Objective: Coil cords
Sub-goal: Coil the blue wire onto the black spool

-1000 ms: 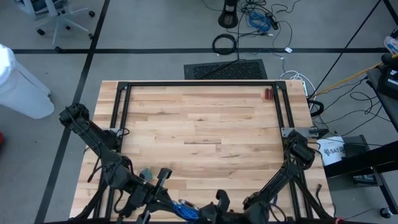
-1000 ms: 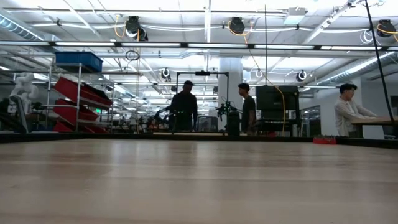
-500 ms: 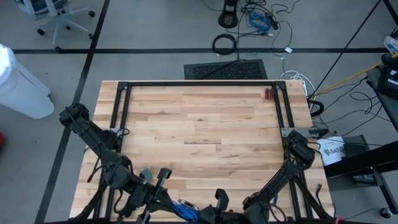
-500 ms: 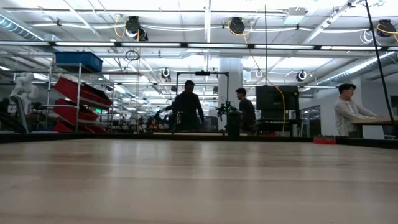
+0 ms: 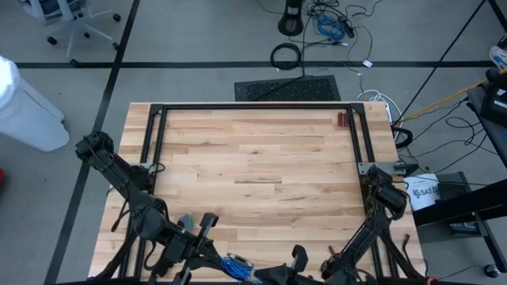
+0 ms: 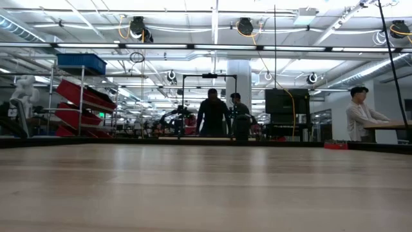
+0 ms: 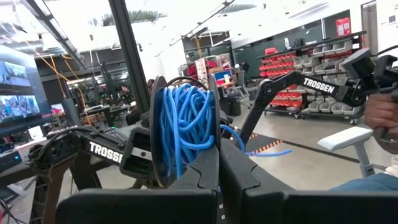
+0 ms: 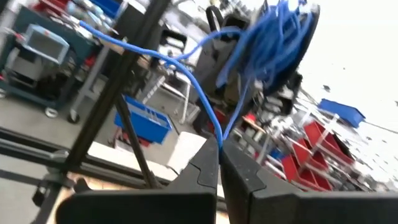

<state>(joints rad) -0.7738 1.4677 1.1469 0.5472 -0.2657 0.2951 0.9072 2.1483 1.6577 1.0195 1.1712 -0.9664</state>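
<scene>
Both arms crowd the counter's [image 5: 253,170] near edge around the blue cord [image 5: 236,265], and a small red object [image 5: 342,119] lies near its far right corner.

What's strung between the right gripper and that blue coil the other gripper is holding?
In the right wrist view, a loose strand of the same blue cord runs from the right gripper, shut on it, to the coil. Nothing else lies between.

both hands cut off at high view's edge, cord [image 5: 238,264] mostly hidden
</scene>
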